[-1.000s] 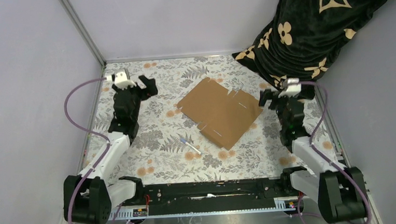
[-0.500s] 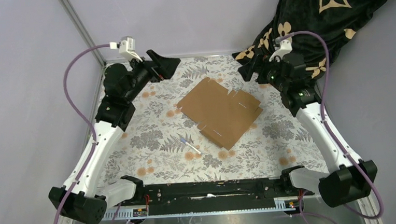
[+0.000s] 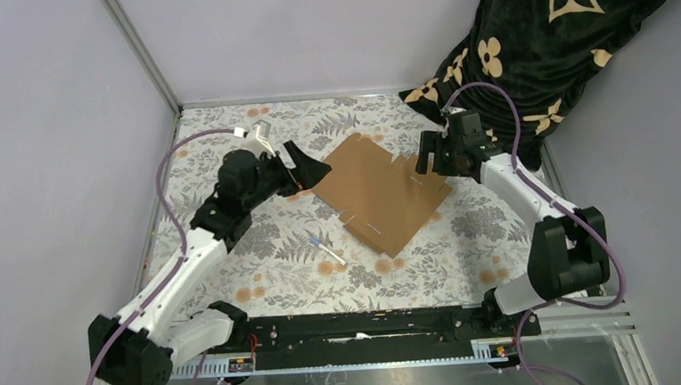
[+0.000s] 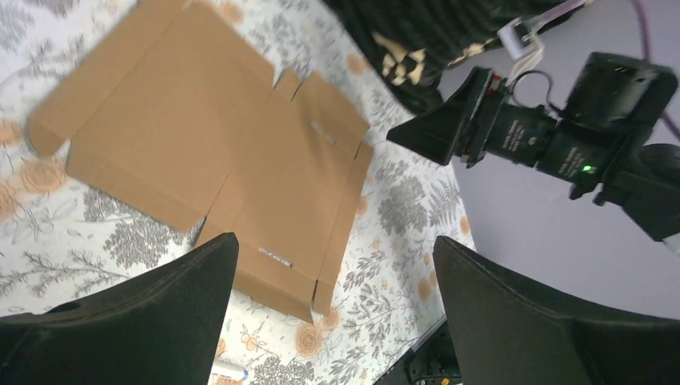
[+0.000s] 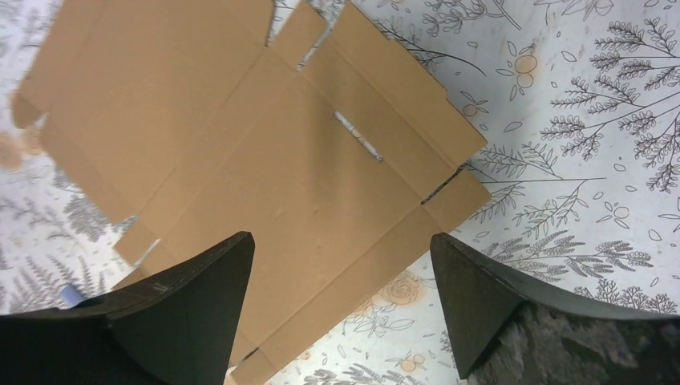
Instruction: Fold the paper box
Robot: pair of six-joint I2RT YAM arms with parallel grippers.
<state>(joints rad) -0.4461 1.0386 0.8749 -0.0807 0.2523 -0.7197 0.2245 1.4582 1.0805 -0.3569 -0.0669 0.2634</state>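
A white stick (image 3: 327, 251) lies just nearer than the paper box (image 3: 380, 193), flat on the floral table (image 3: 465, 238). Left gripper (image 3: 310, 166) and right gripper (image 3: 425, 157), both spread wide and empty, have moved to its sides. Patterned black cloth (image 3: 542, 37) hangs beyond.

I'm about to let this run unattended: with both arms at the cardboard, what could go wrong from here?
The paper box lies flat and unheld, so the open left gripper or right gripper might slide it instead of lifting a flap. A slide toward the near side could catch the white stick.
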